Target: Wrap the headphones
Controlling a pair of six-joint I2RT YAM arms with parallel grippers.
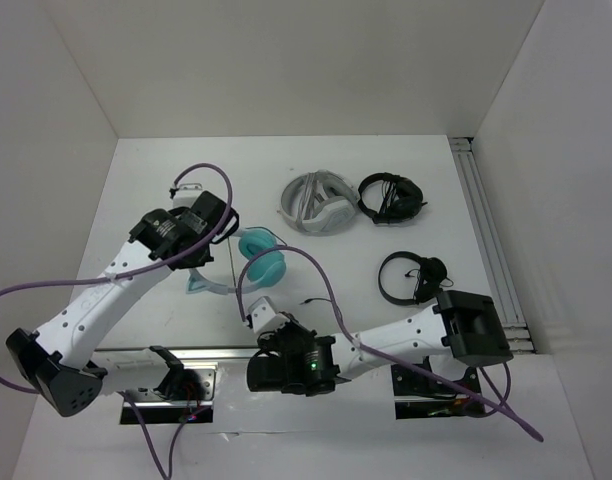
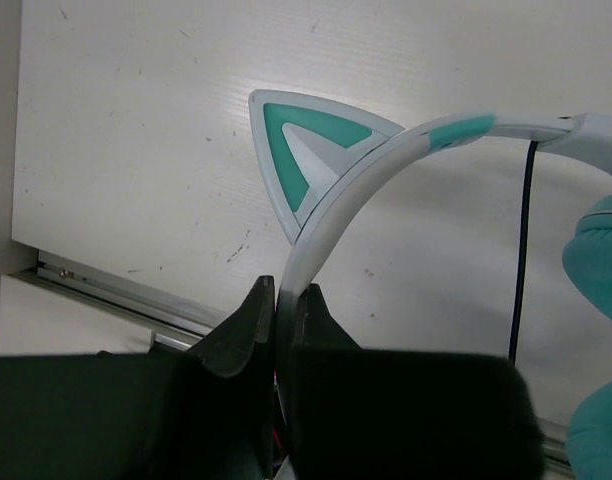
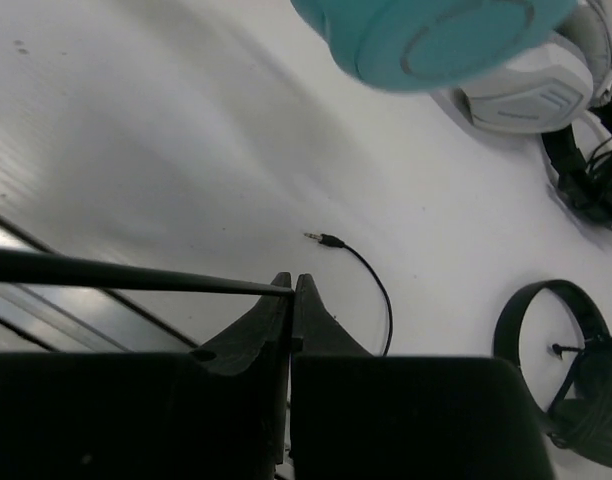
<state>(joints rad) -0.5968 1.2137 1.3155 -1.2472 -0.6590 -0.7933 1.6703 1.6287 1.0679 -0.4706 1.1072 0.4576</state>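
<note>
The teal headphones lie left of centre, with a pale headband and a cat ear. My left gripper is shut on the headband; in the left wrist view the band runs up from between its fingertips. The teal ear cup is at that view's right edge. The thin black cable hangs beside it. My right gripper is shut on the cable, which stretches taut to the left of its tips. The cable's plug lies loose on the table.
Grey-white headphones and black headphones lie at the back centre. A second black headset lies right of centre. A metal rail runs along the right edge, and a metal strip along the front.
</note>
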